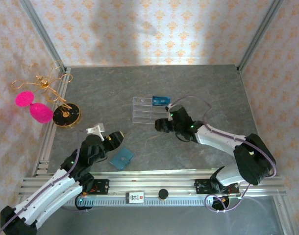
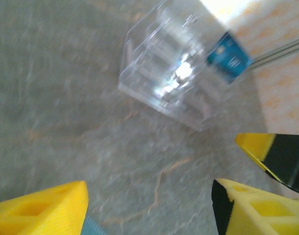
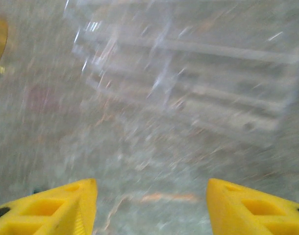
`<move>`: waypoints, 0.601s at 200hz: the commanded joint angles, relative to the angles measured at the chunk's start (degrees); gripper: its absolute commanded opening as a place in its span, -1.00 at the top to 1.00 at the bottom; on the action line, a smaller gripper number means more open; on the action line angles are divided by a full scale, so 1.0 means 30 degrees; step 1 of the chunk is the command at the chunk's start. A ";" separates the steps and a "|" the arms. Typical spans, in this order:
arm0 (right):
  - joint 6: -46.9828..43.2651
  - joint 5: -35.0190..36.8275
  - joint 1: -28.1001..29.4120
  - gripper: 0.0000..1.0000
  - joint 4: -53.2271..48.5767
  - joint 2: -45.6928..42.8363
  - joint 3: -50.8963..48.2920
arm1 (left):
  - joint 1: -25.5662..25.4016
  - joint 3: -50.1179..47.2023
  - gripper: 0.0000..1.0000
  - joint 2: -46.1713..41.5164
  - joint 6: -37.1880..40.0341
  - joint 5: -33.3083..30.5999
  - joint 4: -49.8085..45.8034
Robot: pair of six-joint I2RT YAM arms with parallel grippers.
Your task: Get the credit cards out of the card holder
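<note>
- The card holder (image 1: 122, 158), teal and shut, is seen lying flat on the counter (image 1: 105, 93) near its front edge, just beside the left end effector (image 1: 115, 138). A teal sliver of it is caught at the bottom edge of the left wrist view.
- One credit card (image 1: 160, 100), blue with pale marks, is stood in the back tier of a clear acrylic stand (image 1: 148, 110) near the middle of the counter, well apart from the card holder.
- The left end effector's yellow fingers are spread, with bare counter seen between them.
- The right end effector (image 1: 161, 125) is held just in front of the stand's right end. Its fingers are also spread, and nothing is pinched.
- The counter is a grey, stone-patterned slab marked with faint orange veins.
- The space is closed in on three sides by walls (image 1: 149, 29) papered in pale pink with an orange floral motif, and it is framed by aluminium posts (image 1: 45, 35).
- A gold wire jewellery stand (image 1: 66, 116) hung with two pink puffs (image 1: 40, 112) is set at the counter's left edge.
</note>
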 commanded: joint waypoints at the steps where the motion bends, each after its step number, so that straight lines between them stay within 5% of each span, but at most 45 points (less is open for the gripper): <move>1: 0.0287 -0.0507 0.1874 -0.17 -0.0186 0.0812 -0.0408 | -0.1491 0.0624 -0.30 0.0400 -0.2112 -0.2266 -0.3996; 71: 0.2205 -0.5322 0.5972 -0.03 0.3685 0.4376 0.0725 | -0.2291 0.0034 -0.12 0.1193 -0.3227 -0.2025 -0.3726; 120: 0.2493 -0.3741 0.6206 0.05 0.3129 0.3361 0.0509 | -0.2384 -0.1717 -0.08 0.0818 -0.4068 -0.0086 -0.3477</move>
